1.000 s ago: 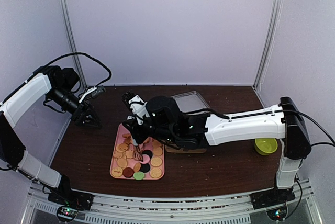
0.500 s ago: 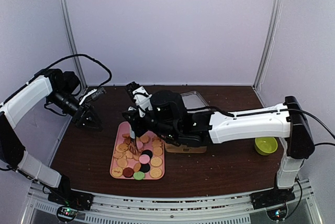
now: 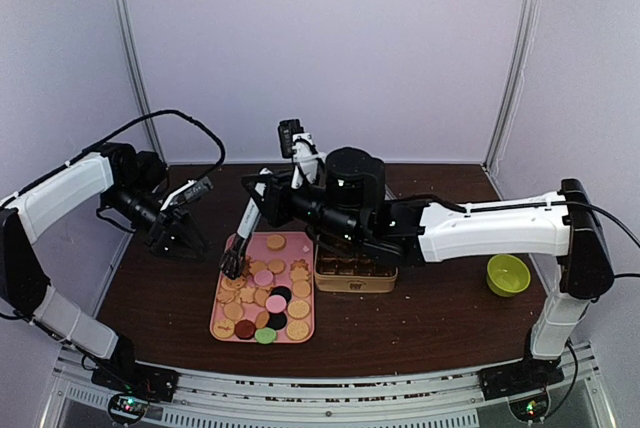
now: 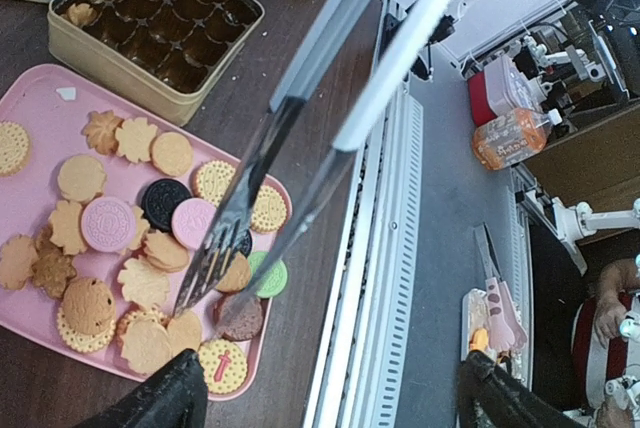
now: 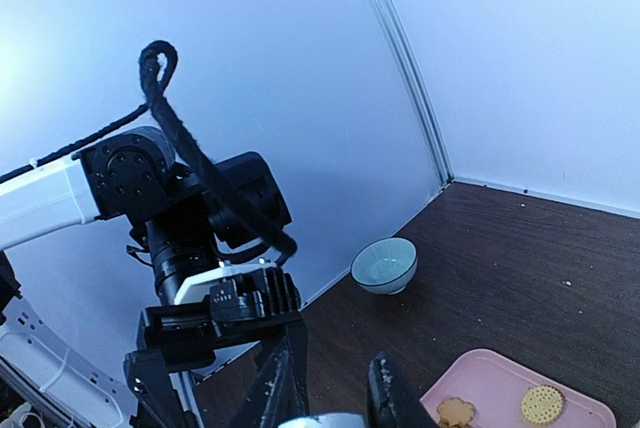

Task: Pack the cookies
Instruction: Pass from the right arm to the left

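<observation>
The right end effector (image 5: 335, 393), gripping the tongs (image 4: 256, 173), is raising them off the pink tray (image 3: 298, 244) they were touching a second ago. I cannot tell whether the tips are carrying anything. The cookies (image 3: 262, 293) are lying on the tray, beside the tin (image 3: 355, 278). The left end effector (image 3: 183, 238) is hanging wide open, empty.

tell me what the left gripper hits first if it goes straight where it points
Most likely the tongs crossing in front of the left gripper, then the cookies on the pink tray; depth is unclear.
</observation>
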